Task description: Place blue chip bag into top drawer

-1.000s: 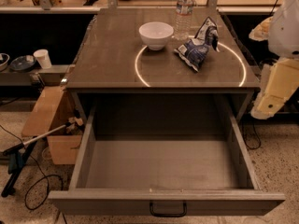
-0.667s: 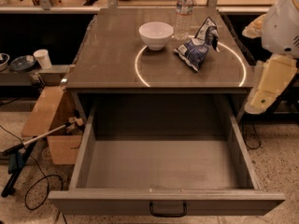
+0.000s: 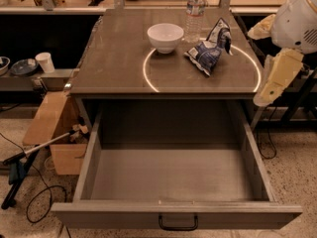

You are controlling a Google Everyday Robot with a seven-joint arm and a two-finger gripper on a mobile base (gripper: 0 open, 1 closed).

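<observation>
The blue chip bag (image 3: 210,49) lies crumpled on the right half of the cabinet top (image 3: 119,58), to the right of a white bowl (image 3: 165,36) and in front of a clear water bottle (image 3: 195,6). The top drawer (image 3: 173,175) is pulled wide open below the cabinet top, with nothing on its grey floor; its black handle (image 3: 178,224) is at the front. My gripper (image 3: 271,83) hangs at the right edge of the view, beside the cabinet's right front corner, apart from the bag and above the drawer's right wall. It holds nothing that I can see.
A light ring (image 3: 148,68) is cast on the cabinet top around the bag. A cardboard box (image 3: 54,133) and cables lie on the floor to the left. A low shelf on the left carries a cup (image 3: 45,62) and dishes.
My arm has swung left at the right edge, bringing the gripper closer to the cabinet's right side. The bag, bowl, bottle and drawer have not moved.
</observation>
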